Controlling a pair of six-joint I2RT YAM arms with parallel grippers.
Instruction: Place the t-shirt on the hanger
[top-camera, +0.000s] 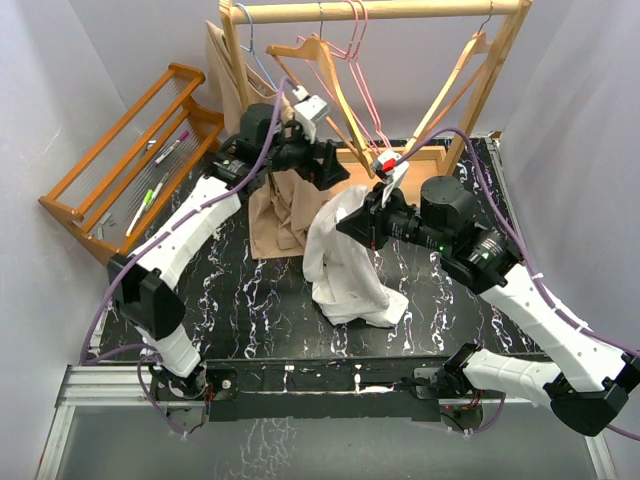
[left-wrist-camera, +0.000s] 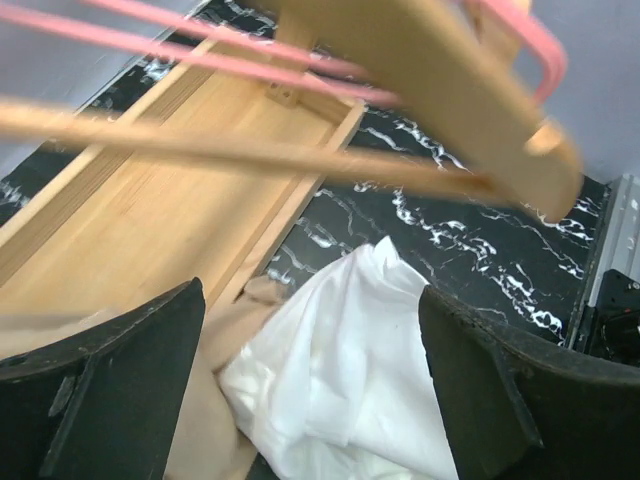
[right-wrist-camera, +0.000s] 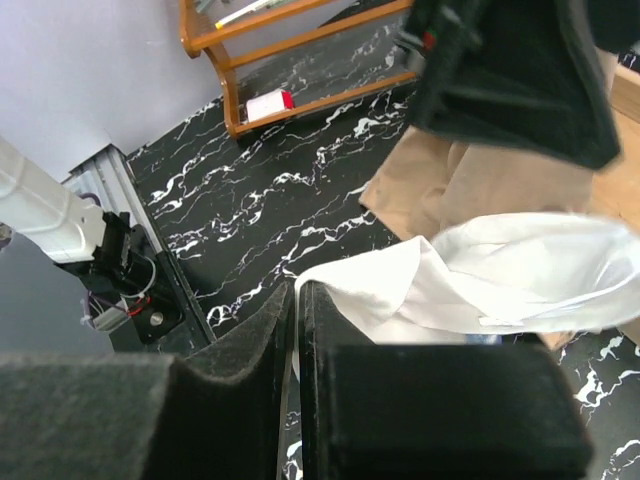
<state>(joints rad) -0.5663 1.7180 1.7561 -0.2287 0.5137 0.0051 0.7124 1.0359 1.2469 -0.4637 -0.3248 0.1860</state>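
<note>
Bolted at the near edge of the counter (top-camera: 260, 300), both arms stretch away toward the clothes rack (top-camera: 380, 10) at the back. At the left, the arm is raised and reaches far. Its left gripper (left-wrist-camera: 312, 295) hangs under the hangers with its fingers (left-wrist-camera: 120, 390) wide apart and nothing between them. The right arm bends at the elbow and points its right gripper (right-wrist-camera: 297, 300) to the left. Those fingers are pressed together on an edge of the t-shirt (top-camera: 345, 265).

From there the t-shirt hangs down, and its lower part lies crumpled on the counter, beside a beige garment (top-camera: 275, 215). I cannot tell which part of it is pinched.

On the rail hangs the pink hanger (left-wrist-camera: 200, 56), next to a wooden hanger (left-wrist-camera: 480, 110). Both are blurred in the left wrist view. From above, the top of the pink hook is cut off by the frame.
</note>
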